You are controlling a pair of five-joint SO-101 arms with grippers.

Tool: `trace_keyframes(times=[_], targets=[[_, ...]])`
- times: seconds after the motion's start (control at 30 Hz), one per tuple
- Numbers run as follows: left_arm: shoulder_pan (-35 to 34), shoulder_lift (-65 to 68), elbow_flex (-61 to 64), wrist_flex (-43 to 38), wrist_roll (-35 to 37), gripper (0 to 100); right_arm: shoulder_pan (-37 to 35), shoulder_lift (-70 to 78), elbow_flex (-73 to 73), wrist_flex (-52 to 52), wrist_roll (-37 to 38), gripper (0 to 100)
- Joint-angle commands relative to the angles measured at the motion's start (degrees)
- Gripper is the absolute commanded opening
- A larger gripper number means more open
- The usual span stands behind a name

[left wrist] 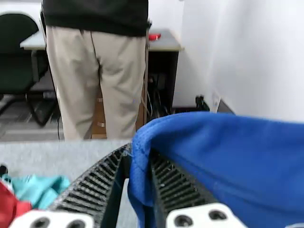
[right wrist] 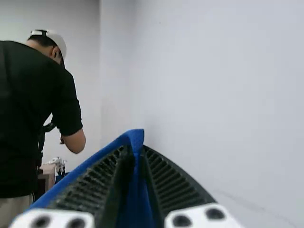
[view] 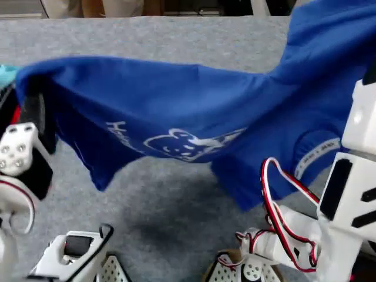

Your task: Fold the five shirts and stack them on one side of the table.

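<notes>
Left arm: stands at the left side of the table [view: 176,35], lifted off the surface, its wrist roughly level and facing across the table. The left gripper [left wrist: 138,153] is clenched on a fold of the blue shirt [view: 194,111]; the cloth runs down between the two black ribbed fingers [left wrist: 95,185] and fills the gap, with the jaws pressed to it on both sides. Right arm: stands at the right side of the table and carries its wrist higher, angled upward toward a pale wall [right wrist: 213,95]. The right gripper [right wrist: 135,151] is likewise clamped on blue cloth, a narrow ridge of which shows past the fingertips; the jaws stand almost together with the cloth pinched between them. The blue shirt is held in the air between the two grippers, stretched across the table from the left side up to the far right corner, its white print facing the high view and a shadow on the grey surface beneath. Whether its lowest edge touches the table cannot be told. A teal shirt [left wrist: 35,187] and a red shirt [left wrist: 9,209] lie touching on the table beside the left arm.
</notes>
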Motion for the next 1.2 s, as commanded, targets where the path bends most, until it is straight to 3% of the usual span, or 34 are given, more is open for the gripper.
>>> trace_keyframes(times=[0.0, 0.37, 0.67, 0.9, 1.17], targets=[[-0.9, -4.6, 7.7, 0.5, -0.2, 2, 1.2, -1.6, -0.2, -4.0, 0.6, 0.5], [-1.0, -9.8, 16.3, 0.4, -0.1, 2, 1.2, -2.9, 0.2, -7.4, 0.6, 0.5], [-1.1, -9.9, 28.0, -8.1, -0.1, 2, 0.8, -2.4, 19.0, -14.4, 0.7, 0.5], [-1.2, -9.7, 46.4, -26.1, -0.1, 2, 0.7, -2.3, 44.0, -27.0, 0.8, 0.5], [-3.2, -9.6, 77.2, -65.0, -0.1, 2, -4.9, -2.3, 78.6, -49.2, 8.1, 0.5]])
